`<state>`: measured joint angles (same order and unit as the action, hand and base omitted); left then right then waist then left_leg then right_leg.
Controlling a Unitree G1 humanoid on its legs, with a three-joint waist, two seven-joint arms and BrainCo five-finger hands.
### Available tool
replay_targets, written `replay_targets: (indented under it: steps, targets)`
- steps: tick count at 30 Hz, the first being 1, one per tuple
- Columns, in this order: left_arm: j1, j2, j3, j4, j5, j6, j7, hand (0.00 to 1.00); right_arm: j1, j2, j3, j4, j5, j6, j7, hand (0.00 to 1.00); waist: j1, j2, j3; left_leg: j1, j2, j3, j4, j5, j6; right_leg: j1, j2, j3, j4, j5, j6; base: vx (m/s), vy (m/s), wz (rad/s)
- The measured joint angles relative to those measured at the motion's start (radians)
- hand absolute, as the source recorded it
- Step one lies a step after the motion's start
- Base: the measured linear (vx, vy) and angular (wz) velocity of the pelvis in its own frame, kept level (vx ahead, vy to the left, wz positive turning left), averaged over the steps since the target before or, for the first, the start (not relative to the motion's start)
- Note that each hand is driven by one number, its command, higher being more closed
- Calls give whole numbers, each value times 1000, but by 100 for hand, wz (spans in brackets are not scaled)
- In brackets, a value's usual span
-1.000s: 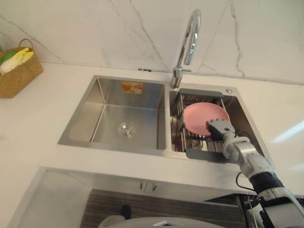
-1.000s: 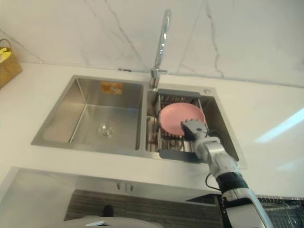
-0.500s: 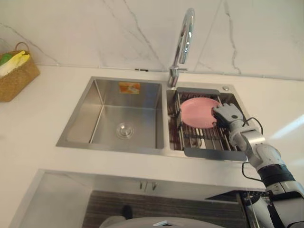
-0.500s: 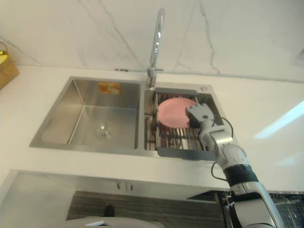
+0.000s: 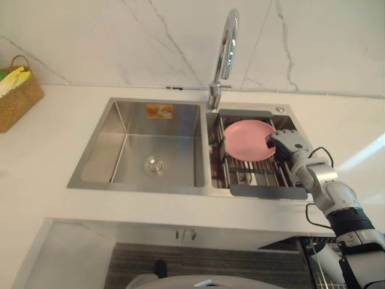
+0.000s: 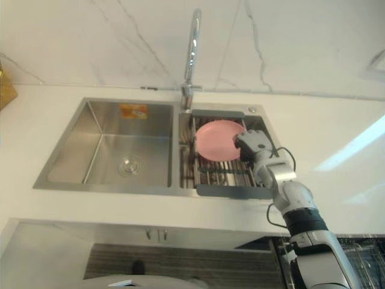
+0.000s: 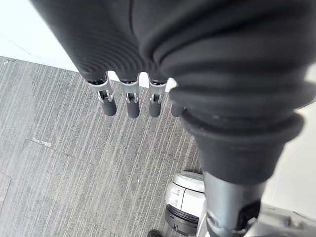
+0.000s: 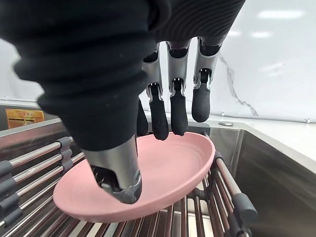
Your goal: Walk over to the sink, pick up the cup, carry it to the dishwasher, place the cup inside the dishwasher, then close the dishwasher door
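Observation:
A shallow pink dish point(image 5: 243, 139) lies tilted on the metal drying rack point(image 5: 264, 177) in the right basin of the steel sink point(image 5: 102, 162). No cup shows among the things in the sink. My right hand point(image 5: 287, 142) is at the dish's right rim. In the right wrist view its fingers point(image 8: 170, 108) are still partly curled, just above the inside of the dish point(image 8: 168, 168). The thumb stands apart over the near rim, and nothing is gripped. My left hand point(image 7: 129, 101) hangs open over the grey floor.
A tall chrome faucet point(image 5: 225, 42) rises behind the divider between the basins. A wicker basket point(image 5: 18, 96) stands at the far left of the white counter point(image 5: 180, 211). A wire rack point(image 6: 361, 253) shows below the counter at the lower right.
The view has shifted a little. My right hand went from the dish's near right edge up to its right rim, and its curled fingers have partly opened.

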<state>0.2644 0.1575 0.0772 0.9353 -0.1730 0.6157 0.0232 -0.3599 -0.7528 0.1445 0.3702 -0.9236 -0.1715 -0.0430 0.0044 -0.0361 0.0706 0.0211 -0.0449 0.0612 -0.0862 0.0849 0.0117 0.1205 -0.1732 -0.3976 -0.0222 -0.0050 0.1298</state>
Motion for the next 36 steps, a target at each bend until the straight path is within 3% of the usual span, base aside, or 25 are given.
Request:
replay_targets:
  steps: [9,14,18,22,30,36]
  targets:
    - [0,0,3,0,0,-2,-1,0,-9,0,1,12,137,-36,199,0,1,-1,1,0,1,-2,0,3,-1,1,1,-2,-2,3,-1,0,2,0]
    - [0,2,3,1,1,-2,-3,0,-28,0,11,46,128,-46,212,0,-1,-6,3,2,2,6,0,4,-1,1,2,2,-9,6,-3,-2,3,-4]
    - [-1,3,1,1,1,-2,-3,0,-28,0,12,49,60,-41,155,0,0,-6,3,2,3,10,0,4,-1,1,3,6,-17,12,-3,0,0,-2]
    - [-7,6,-1,10,0,-2,-1,0,-28,17,12,73,-47,-38,39,0,2,-10,2,2,3,10,0,4,-1,1,3,5,-17,13,-4,0,0,0]
    - [-11,10,-1,20,0,-2,18,0,-26,78,12,126,-145,25,-119,0,13,-18,4,-3,-1,-8,0,7,1,8,2,-12,-17,12,-3,1,0,6]
    - [-11,11,0,21,0,-5,17,0,-21,78,12,162,-165,70,-121,0,25,-18,4,-6,-5,-32,0,11,-2,20,1,-36,-17,5,-2,5,6,12]
